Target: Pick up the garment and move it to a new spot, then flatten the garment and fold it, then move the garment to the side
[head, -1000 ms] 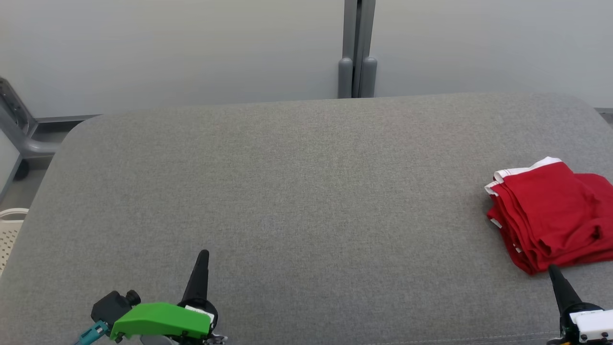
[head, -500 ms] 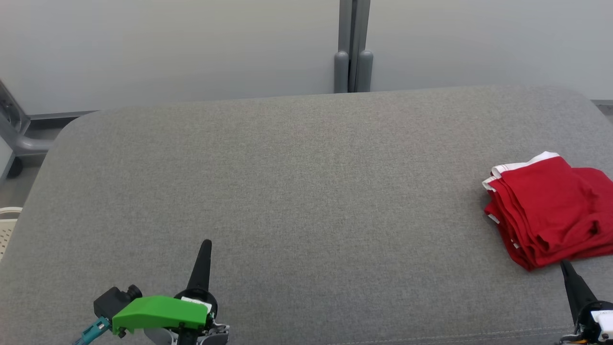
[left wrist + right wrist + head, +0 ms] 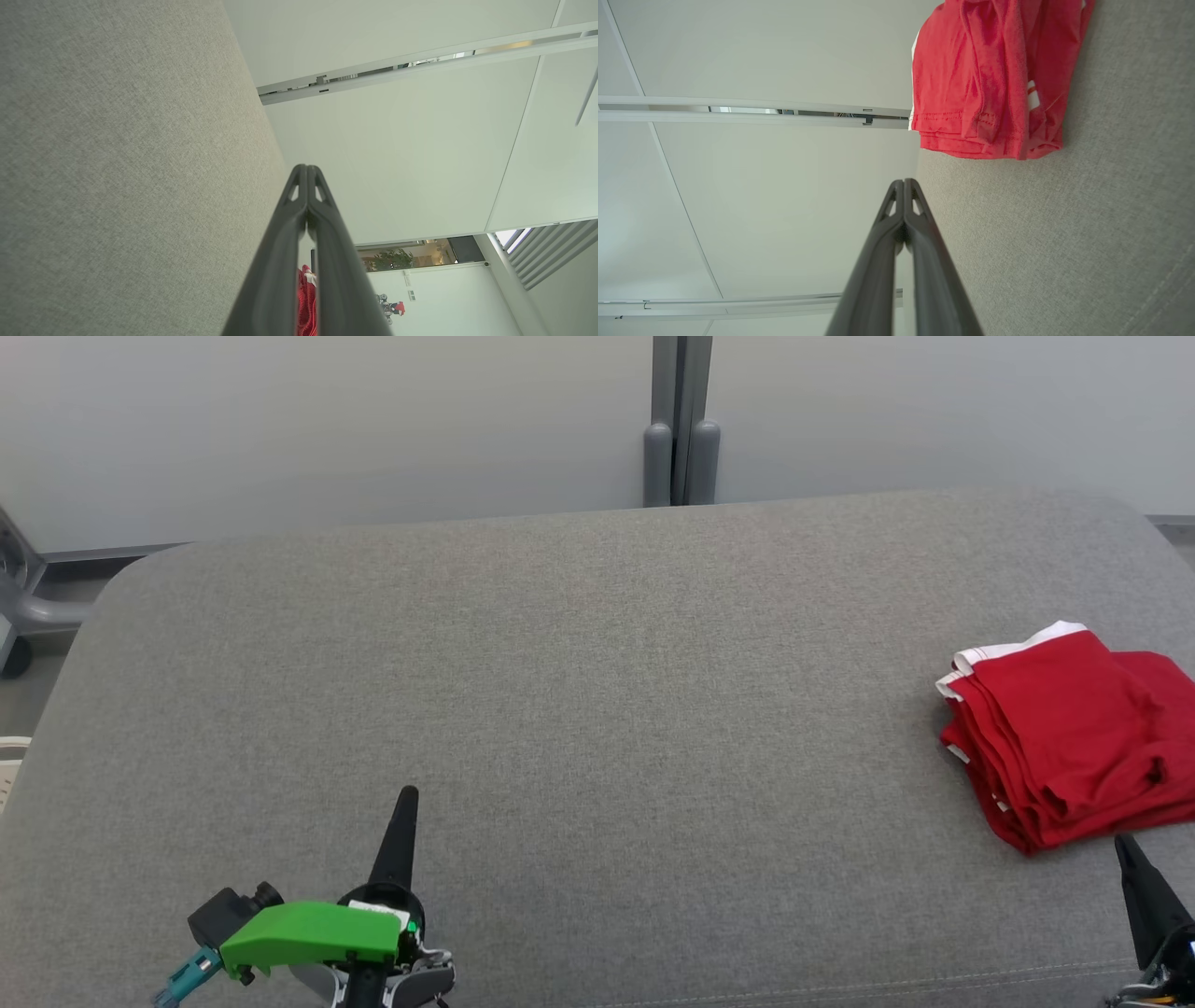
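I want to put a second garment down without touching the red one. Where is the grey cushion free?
The cushion is bare across its middle and left, from the side by the wall down to the left gripper. The crowded part is the right edge: the garment lies there, with the right gripper just before it, not touching.
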Robot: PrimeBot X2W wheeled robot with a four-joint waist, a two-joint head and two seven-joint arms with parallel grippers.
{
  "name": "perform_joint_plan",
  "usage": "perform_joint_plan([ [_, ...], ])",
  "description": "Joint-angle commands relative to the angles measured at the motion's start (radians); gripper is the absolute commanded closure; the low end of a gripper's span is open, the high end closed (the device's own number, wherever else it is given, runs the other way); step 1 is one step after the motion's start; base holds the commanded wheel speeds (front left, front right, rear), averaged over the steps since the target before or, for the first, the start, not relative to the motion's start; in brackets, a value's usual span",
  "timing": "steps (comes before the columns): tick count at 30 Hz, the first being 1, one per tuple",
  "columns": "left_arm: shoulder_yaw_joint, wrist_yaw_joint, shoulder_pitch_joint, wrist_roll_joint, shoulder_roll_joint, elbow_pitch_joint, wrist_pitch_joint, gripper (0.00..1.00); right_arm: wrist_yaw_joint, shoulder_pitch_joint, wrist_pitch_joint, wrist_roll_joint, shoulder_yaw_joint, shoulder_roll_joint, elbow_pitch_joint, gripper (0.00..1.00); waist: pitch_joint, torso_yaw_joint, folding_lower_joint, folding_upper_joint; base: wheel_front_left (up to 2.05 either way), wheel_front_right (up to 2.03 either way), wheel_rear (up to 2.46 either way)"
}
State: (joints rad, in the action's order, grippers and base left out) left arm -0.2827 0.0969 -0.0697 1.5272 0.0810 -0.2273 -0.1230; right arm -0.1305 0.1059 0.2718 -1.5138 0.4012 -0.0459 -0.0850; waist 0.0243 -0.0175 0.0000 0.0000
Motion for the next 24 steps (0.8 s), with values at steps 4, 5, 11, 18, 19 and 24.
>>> perform_joint_plan([
  [4,0.011,0.013,-0.025,0.035,-0.008,0.009,0.008,1.00,0.000,0.009,0.014,-0.045,0.016,-0.006,0.017,1.00,-0.006,0.004,0.0000,0.0000,0.00,0.00,0.00],
  [5,0.011,0.015,-0.026,0.042,-0.010,0.010,0.007,1.00,0.000,0.009,0.017,-0.052,0.019,-0.006,0.018,1.00,-0.007,0.005,0.0000,0.0000,0.00,0.00,0.00],
  [11,0.015,0.024,-0.029,0.075,-0.019,0.011,0.013,1.00,0.000,0.012,0.029,-0.093,0.032,-0.006,0.026,1.00,-0.014,0.009,0.0000,0.0000,0.00,0.00,0.00],
  [18,0.021,0.034,-0.037,0.108,-0.028,0.013,0.018,1.00,0.000,0.013,0.044,-0.139,0.048,-0.006,0.035,1.00,-0.022,0.015,0.0000,0.0000,0.00,0.00,0.00],
  [19,0.021,0.034,-0.037,0.108,-0.028,0.013,0.018,1.00,0.000,0.013,0.044,-0.139,0.048,-0.006,0.035,1.00,-0.022,0.015,0.0000,0.0000,0.00,0.00,0.00],
  [24,0.023,0.039,-0.035,0.125,-0.033,0.013,0.019,1.00,0.000,0.014,0.052,-0.161,0.055,-0.006,0.040,1.00,-0.026,0.018,0.0000,0.0000,0.00,0.00,0.00],
])
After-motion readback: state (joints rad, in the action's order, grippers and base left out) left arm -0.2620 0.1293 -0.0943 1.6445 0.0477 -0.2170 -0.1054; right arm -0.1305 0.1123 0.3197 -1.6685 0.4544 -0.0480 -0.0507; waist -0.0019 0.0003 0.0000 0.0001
